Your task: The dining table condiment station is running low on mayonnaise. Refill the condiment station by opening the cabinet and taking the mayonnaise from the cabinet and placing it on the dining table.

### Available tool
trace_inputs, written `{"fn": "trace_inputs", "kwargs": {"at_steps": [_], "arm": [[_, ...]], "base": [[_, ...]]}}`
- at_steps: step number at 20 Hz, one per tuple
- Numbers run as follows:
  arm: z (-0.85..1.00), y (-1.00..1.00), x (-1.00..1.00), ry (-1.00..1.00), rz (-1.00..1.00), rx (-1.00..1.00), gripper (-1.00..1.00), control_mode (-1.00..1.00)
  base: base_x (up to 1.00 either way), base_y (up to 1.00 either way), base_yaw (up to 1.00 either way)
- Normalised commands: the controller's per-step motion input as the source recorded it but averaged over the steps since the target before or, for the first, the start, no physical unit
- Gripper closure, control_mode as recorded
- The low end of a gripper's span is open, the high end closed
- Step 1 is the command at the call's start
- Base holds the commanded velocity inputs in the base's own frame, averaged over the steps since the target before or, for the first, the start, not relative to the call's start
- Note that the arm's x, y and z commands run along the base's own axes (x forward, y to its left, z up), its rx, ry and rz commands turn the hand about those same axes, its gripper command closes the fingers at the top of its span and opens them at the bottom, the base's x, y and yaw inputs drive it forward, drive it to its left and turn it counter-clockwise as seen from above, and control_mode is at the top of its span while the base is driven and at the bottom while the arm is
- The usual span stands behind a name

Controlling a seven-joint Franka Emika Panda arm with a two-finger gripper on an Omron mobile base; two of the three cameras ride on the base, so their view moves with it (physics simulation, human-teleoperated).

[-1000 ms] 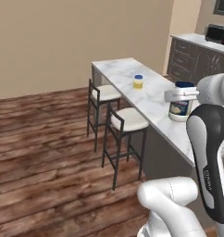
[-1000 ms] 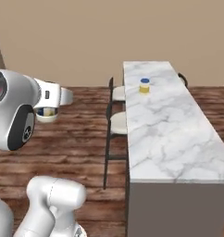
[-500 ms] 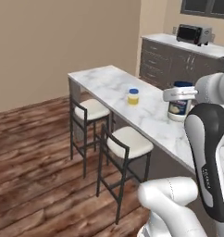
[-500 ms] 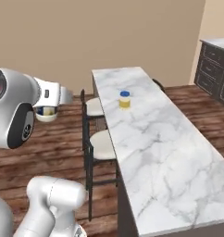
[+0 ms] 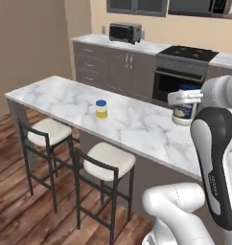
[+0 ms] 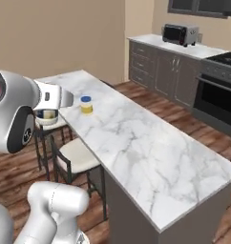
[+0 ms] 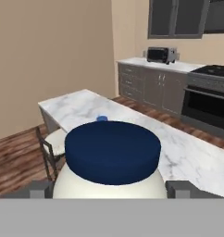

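Held in the gripper (image 7: 112, 185): the small whitish mayonnaise jar with the dark navy screw lid (image 7: 112, 152), fingers (image 7: 40, 189) closed on either side of its body, lid filling the lower middle of the hand view. Carried aloft near the arm in the left base view (image 5: 185, 109), over the near right part of the long white grey-veined marble dining table (image 5: 137, 127), not resting on it as far as can be judged, though the exact gap between jar base and marble is hard to read from this angle. Already standing on the table, well apart from the carried jar: a small yellow jar with a brighter blue lid (image 5: 101, 109). Two black-legged, white-cushioned stools (image 5: 106, 162) tucked along the near edge. Beyond, against the far wall, dark grey-brown base cabinets, a black toaster oven (image 5: 125, 32) on the rear counter, and a black stove (image 5: 185, 72). Progress, judging from how things lie: retrieval from the cabinet done, jar in hand and brought to the table. Left to do: lowering the jar onto bare marble, preferably near the yellow jar to suit a condiment station, opening the fingers, and backing the arm away without tipping it.
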Motion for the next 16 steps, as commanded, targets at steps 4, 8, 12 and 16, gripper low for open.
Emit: {"fn": "trace_inputs", "kwargs": {"at_steps": [4,8,12,16], "arm": [[0.00,0.00,0.00,0.00,0.00,0.00,1.00,1.00],[0.00,0.00,0.00,0.00,0.00,0.00,1.00,1.00],[0.00,0.00,0.00,0.00,0.00,0.00,1.00,1.00],[0.00,0.00,0.00,0.00,0.00,0.00,1.00,1.00]], "base": [[0.46,0.78,-0.60],[0.29,0.86,-0.47],[0.04,0.64,-0.41],[0.01,0.57,-0.45]]}}
